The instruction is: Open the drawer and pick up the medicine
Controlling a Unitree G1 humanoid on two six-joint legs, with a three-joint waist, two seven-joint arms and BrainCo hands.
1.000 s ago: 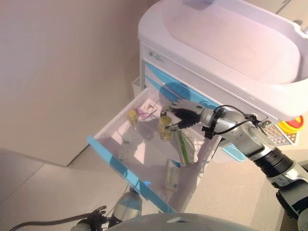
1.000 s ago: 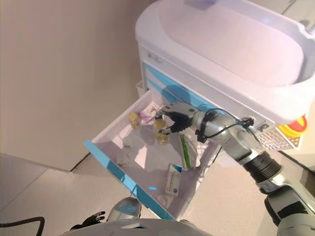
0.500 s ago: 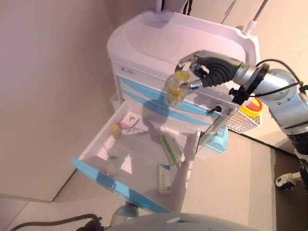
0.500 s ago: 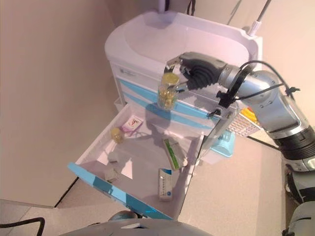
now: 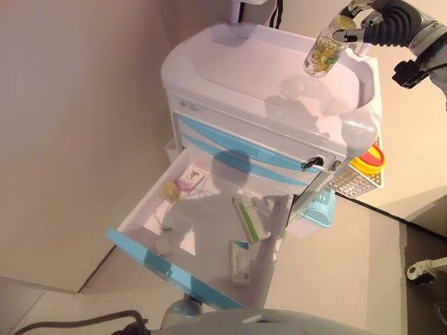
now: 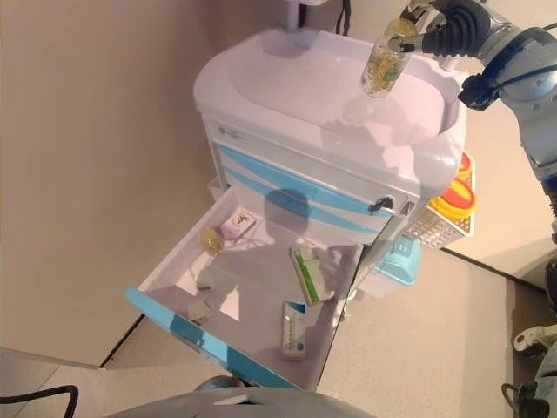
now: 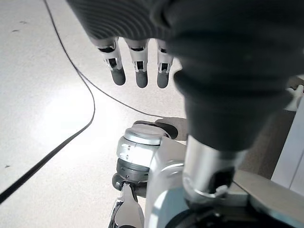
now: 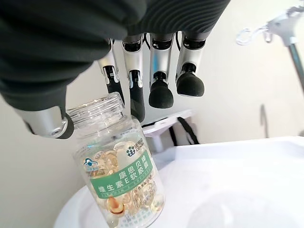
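At the frame's upper right, the right hand [image 5: 391,21] pinches the medicine bottle [image 5: 323,52] by its cap, clear above the cart [image 5: 272,105] top's raised rim. The drawer [image 5: 209,237] stands fully open at lower centre. Left hand [image 7: 137,66] fingers hang relaxed, empty.

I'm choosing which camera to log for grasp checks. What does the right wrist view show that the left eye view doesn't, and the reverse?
Right wrist view only: the capsule bottle's green label, clear enough to read. Left eye view only: the open drawer with its medicine boxes and a small yellow bottle. Both show the right hand holding the bottle over the cart top.
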